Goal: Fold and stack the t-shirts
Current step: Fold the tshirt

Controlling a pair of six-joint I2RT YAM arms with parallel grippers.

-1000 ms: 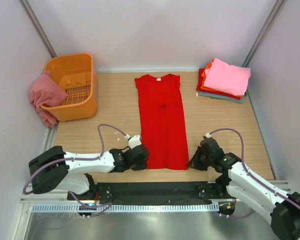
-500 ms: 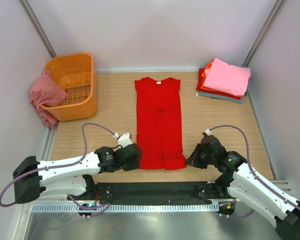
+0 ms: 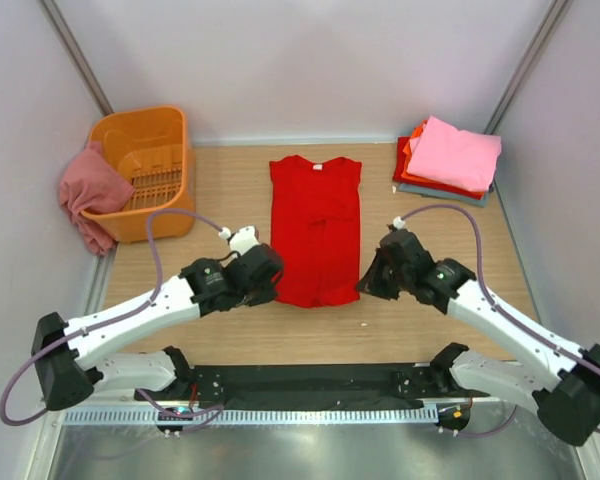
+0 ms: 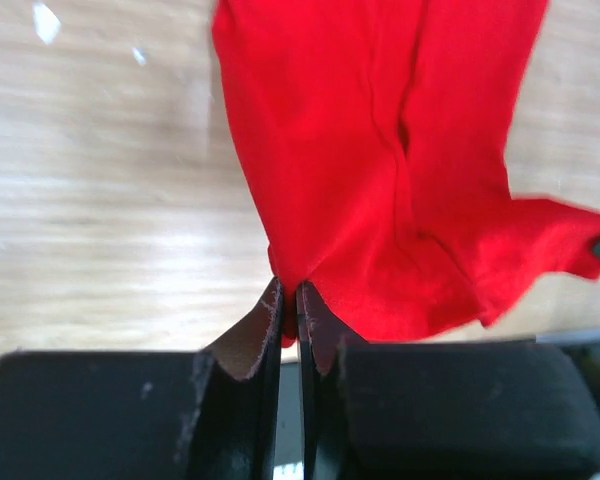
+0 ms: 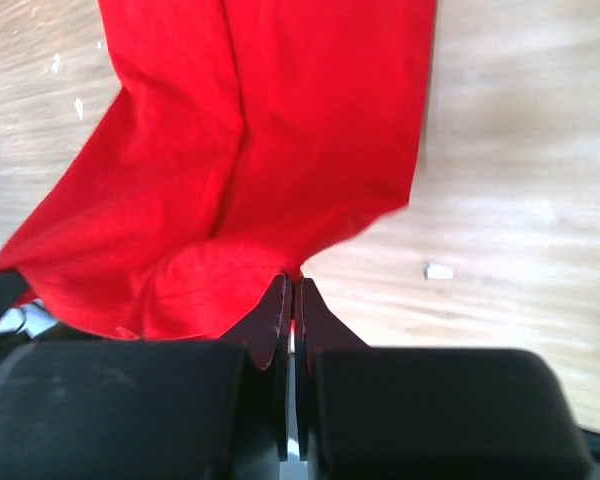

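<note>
A bright red t-shirt (image 3: 316,215) lies lengthwise in the middle of the table, collar at the far end. Its near hem is lifted off the wood and bunched. My left gripper (image 3: 272,290) is shut on the hem's left corner; in the left wrist view the red t-shirt (image 4: 380,150) runs pinched into that gripper (image 4: 290,290). My right gripper (image 3: 362,288) is shut on the hem's right corner, and in the right wrist view the cloth (image 5: 280,130) is nipped in its tips (image 5: 291,280). A folded stack of t-shirts (image 3: 448,158) sits at the back right, light pink on top.
An orange slotted basket (image 3: 170,205) stands at the back left, with a dusty rose t-shirt (image 3: 88,190) draped over its left rim. Grey walls close in the table on both sides and at the back. A black strip (image 3: 310,380) runs along the near edge.
Both grippers have moved away from the near edge toward the collar, carrying the red shirt's hem with them. The shirt's visible length has shortened and its lower part has risen.
</note>
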